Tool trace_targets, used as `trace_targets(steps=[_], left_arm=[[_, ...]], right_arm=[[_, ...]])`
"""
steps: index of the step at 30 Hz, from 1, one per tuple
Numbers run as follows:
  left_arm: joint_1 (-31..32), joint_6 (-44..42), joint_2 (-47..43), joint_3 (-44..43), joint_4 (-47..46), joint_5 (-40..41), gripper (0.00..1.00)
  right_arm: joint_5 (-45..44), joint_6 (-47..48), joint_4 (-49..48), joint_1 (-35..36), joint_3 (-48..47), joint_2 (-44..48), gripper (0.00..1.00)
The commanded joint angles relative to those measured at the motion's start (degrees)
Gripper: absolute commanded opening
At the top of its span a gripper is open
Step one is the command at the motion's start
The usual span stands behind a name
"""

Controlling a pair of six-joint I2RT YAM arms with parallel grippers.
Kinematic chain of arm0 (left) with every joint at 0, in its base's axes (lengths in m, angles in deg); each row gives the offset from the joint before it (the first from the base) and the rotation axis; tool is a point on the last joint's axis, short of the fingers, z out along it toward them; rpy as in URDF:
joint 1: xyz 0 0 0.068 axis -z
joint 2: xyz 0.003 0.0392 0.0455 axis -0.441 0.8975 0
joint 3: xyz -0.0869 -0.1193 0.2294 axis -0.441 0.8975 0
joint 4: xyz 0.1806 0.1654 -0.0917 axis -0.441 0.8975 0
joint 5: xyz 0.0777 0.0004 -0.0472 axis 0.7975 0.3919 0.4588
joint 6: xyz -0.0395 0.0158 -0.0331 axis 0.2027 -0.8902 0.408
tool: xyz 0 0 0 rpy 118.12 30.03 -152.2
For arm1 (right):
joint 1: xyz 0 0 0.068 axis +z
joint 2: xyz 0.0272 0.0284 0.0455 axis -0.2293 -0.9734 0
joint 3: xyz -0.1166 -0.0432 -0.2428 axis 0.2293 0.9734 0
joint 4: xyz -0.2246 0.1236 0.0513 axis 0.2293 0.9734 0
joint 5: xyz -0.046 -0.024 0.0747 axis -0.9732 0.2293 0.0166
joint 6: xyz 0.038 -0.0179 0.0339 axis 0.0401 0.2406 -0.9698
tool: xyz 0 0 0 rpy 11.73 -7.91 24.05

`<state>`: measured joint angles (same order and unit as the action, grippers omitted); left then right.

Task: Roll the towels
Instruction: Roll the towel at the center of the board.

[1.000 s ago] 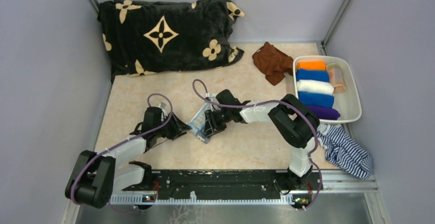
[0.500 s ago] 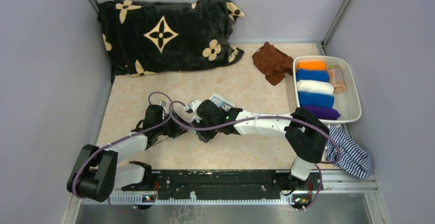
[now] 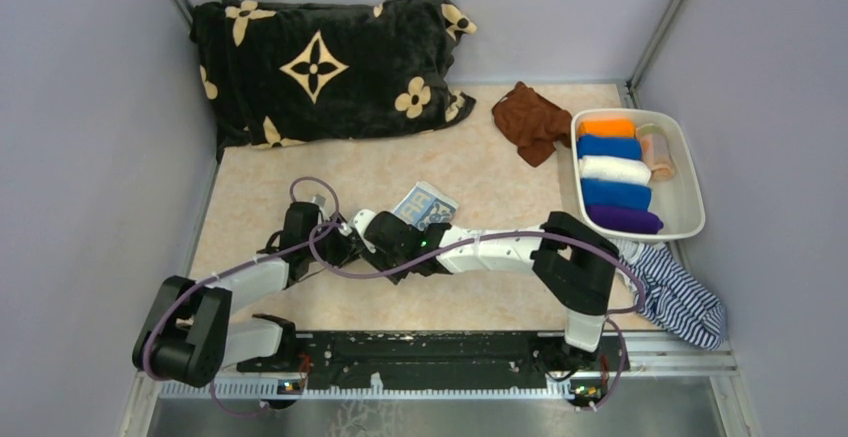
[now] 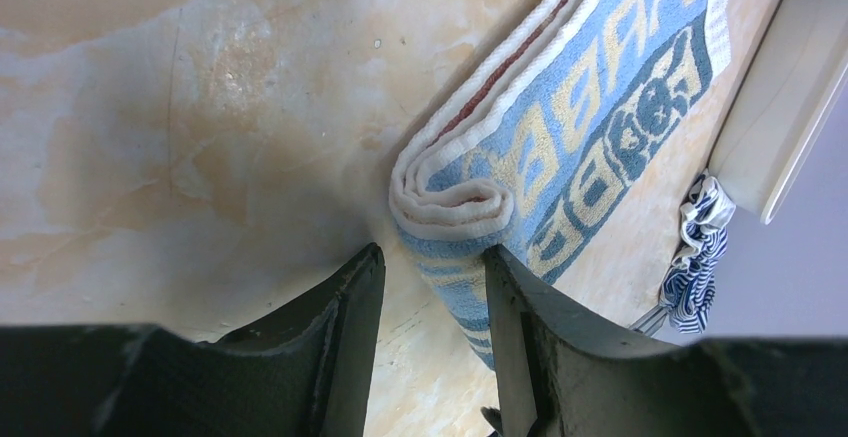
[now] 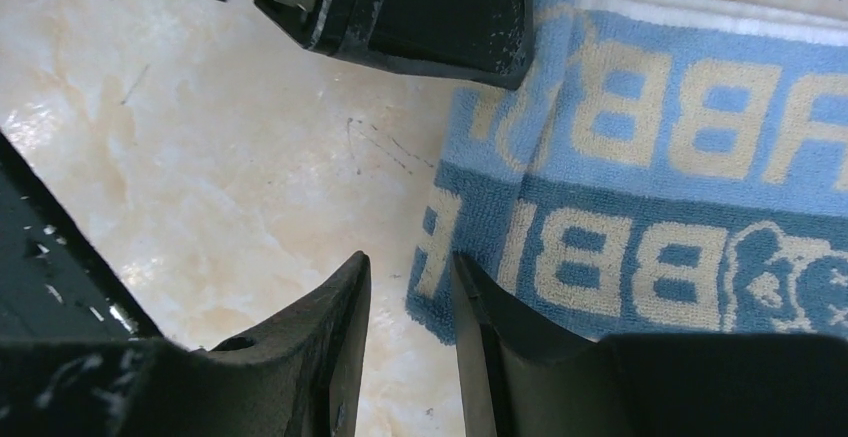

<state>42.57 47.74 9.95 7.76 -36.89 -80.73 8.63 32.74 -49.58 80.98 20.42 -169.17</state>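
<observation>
Operator: where does the pale blue-and-white terry towel with beige lettering (image 3: 425,204) lie from the two grippers?

Spotter: on the marbled beige tabletop (image 4: 150,107), about mid-table; its near-left end is curled into a small roll; the flat, unrolled length runs away from that curl toward the far right, in the direction of the white plastic tray (image 3: 690,197) of plain-coloured towel rolls (image 3: 612,169).

Operator: and the left gripper (image 4: 432,257)?

Spotter: right at the rolled end; its two dark fingers (image 4: 340,327) stand about half apart, one on each side of the curl, which shows its spiral end-on to that wrist camera; so the roll's axis points roughly along the gripper's reach, and the strip's long axis goes off across it; whether the fingers pinch the curl or only bracket it, I cannot tell.

Operator: right gripper (image 5: 410,262)?

Spotter: low over the table, right at the towel's near corner; jaws a narrow way apart with that corner partly between them, holding nothing; the rest of the cloth lies off to one finger's side, and the left gripper's black body is just beyond.

Operator: which arm is nearer the work?

Spotter: both crowd the same end, but the left one sits at the roll itself; I judge the coming turn depends on carrying the curl along the strip toward the far right without skewing.
</observation>
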Motion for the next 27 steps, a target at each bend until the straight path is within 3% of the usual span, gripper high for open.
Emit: trace_targets(steps=[1,21,27], left_arm=[[0.30,-1.94,2.30,1.43,6.30,4.91,0.50],[1.30,-3.05,8.89,-1.49,6.01,4.14,0.51],[1.76,-3.48,12.14,-2.68,6.92,4.79,0.41]], right_arm=[[-1.92,0.87,-1.97,0.13,-2.07,-1.64,0.36],[-12.61,0.23,2.67,0.15,1.56,-9.20,0.36],[-12.89,-0.23,3.46,0.13,2.38,-9.98,0.30]])
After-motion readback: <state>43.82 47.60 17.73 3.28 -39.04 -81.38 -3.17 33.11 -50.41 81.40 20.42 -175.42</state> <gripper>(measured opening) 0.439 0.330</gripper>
